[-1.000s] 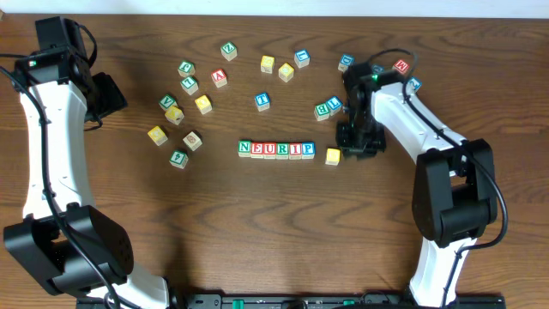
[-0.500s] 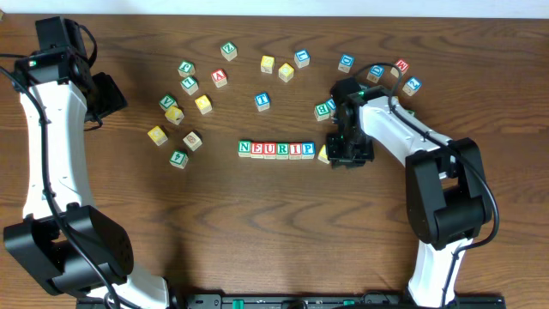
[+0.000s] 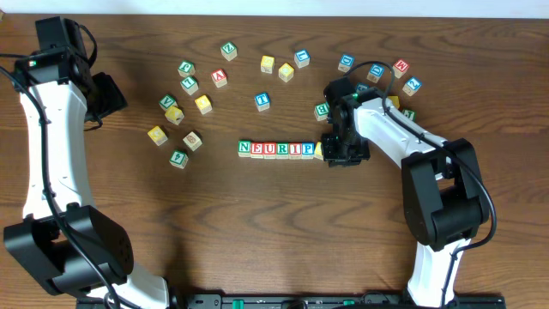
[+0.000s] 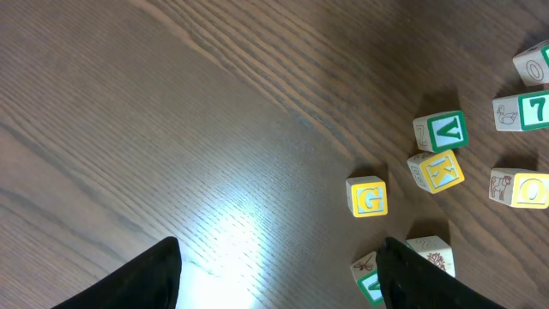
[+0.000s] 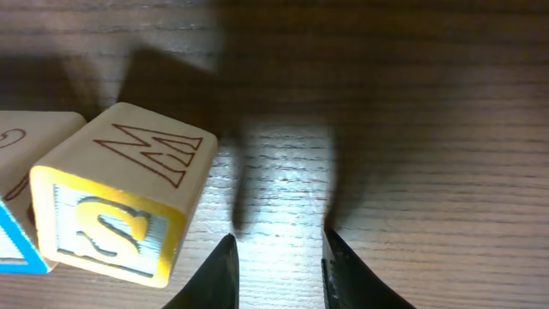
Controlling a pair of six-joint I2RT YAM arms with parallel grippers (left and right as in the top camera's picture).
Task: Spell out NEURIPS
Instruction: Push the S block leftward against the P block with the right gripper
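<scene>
Six lettered cubes stand in a row reading N (image 3: pixel 245 148), E, U, R, I, P (image 3: pixel 308 148) at the table's middle. A yellow-faced S cube (image 3: pixel 319 152) sits at the row's right end, against the P and slightly turned. In the right wrist view the S cube (image 5: pixel 111 227) is left of the fingers, beside the blue-framed P cube (image 5: pixel 13 249). My right gripper (image 3: pixel 336 156) (image 5: pixel 279 270) stands just right of the S cube, jaws narrowly open over bare wood. My left gripper (image 3: pixel 107 94) (image 4: pixel 279 275) hovers at the far left, wide open and empty.
Loose cubes (image 3: pixel 377 73) lie scattered behind the row: a cluster at the left (image 3: pixel 180 112), a few near the middle (image 3: pixel 262 100), and more by the right arm. In the left wrist view a yellow G cube (image 4: pixel 367 196), a green V cube (image 4: pixel 442 131) and a yellow K cube (image 4: pixel 437 170) show.
My right gripper moved left and the yellow S cube slid with it, from a gap away up against the P. The left arm has not moved.
</scene>
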